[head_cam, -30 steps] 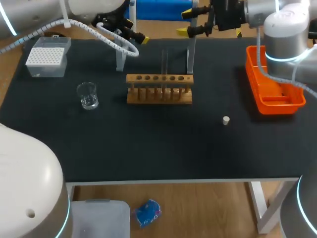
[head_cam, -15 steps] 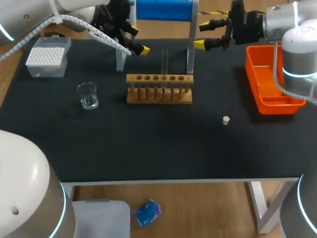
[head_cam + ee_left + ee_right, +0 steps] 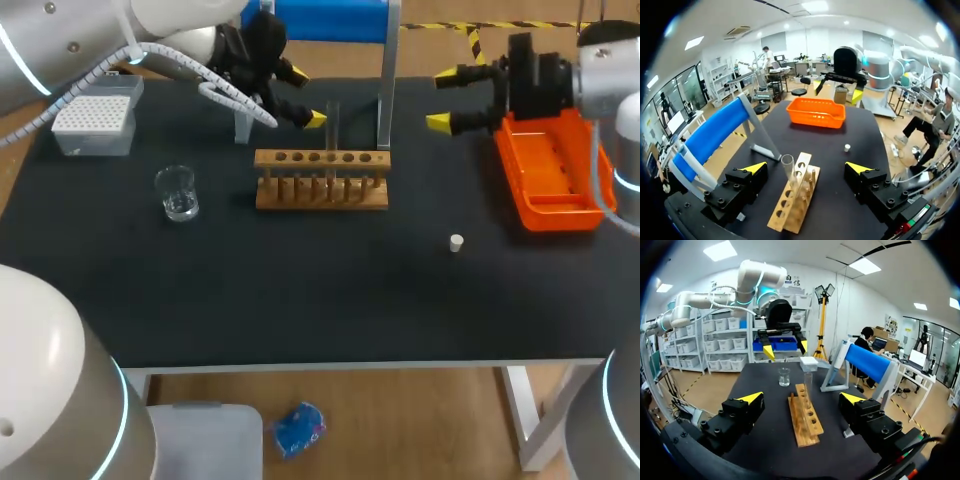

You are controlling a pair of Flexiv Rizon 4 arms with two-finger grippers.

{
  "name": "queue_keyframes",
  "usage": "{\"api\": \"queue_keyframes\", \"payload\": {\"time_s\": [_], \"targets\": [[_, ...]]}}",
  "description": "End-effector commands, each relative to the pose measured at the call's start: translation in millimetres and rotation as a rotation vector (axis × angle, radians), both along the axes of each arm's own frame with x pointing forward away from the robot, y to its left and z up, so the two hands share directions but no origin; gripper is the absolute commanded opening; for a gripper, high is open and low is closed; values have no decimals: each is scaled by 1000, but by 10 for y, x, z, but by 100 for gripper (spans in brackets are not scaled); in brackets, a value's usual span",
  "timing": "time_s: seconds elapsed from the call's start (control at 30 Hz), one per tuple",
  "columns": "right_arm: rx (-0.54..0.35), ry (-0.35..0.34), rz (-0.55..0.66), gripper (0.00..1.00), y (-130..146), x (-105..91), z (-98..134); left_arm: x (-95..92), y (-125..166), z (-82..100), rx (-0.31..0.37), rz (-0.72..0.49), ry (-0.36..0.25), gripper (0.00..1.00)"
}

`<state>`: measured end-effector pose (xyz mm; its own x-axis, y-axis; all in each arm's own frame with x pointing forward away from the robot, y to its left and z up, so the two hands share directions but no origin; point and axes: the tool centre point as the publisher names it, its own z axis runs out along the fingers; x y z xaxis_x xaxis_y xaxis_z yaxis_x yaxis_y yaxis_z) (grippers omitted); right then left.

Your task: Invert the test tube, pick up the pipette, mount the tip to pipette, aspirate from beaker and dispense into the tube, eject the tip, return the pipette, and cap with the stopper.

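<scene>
Test tube (image 3: 788,172) stands upright in the wooden rack (image 3: 320,180), beyond the wide-spread fingers of the left pincer (image 3: 806,167). It is nearer one finger than the other and touched by neither. A second ago this pincer hung by the table's far edge, off to the side of the rack. It has since swung in level with the tube's upper part, and it holds nothing. I judge that moving on to the tube and closing are left before the inverting step can begin. The right pincer (image 3: 441,100), also fully open and empty, has drawn away from the middle of the far edge to the orange basket (image 3: 560,215). That leaves room around the rack, and the tube is well ahead of it.

The tube is slim, smooth, clear glass, probably slippery under hard yellow tips; I cannot tell which end is up. The rack is pale wood with a row of round holes. The beaker (image 3: 178,193), well to the side of the left pincer, is squat clear glass holding a little liquid. The stopper (image 3: 456,242), a small pale plug, lies on the matte black table (image 3: 300,300), nearer the right pincer.
</scene>
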<state>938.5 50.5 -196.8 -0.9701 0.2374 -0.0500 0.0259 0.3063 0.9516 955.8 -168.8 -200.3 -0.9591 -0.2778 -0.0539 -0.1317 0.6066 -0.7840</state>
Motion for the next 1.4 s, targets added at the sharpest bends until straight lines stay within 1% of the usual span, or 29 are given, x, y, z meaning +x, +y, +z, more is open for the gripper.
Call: {"api": "queue_keyframes", "payload": {"time_s": [0.03,0.7,0.73,0.87,0.9,1.0,1.1,1.4], "targets": [[6,-6,-9,100,-67,-103,10,55,-44,-20,6,-4,7,100],[6,-6,-9,100,-67,-103,10,55,-44,-20,6,-4,7,100],[6,-6,-9,100,-67,-103,10,75,-43,-51,2,0,2,100],[14,-24,21,100,-127,-177,-31,155,-35,-124,-20,12,-12,100],[14,-25,28,100,-145,-197,-41,179,-31,-132,-32,10,-9,100],[10,-29,39,100,-201,-260,-85,240,-21,-161,-36,11,-7,100],[14,-21,41,100,-268,-314,-144,278,-17,-175,-33,3,-7,100],[2,22,-14,100,-460,-474,-339,331,-89,-259,-30,-10,0,100]]}}
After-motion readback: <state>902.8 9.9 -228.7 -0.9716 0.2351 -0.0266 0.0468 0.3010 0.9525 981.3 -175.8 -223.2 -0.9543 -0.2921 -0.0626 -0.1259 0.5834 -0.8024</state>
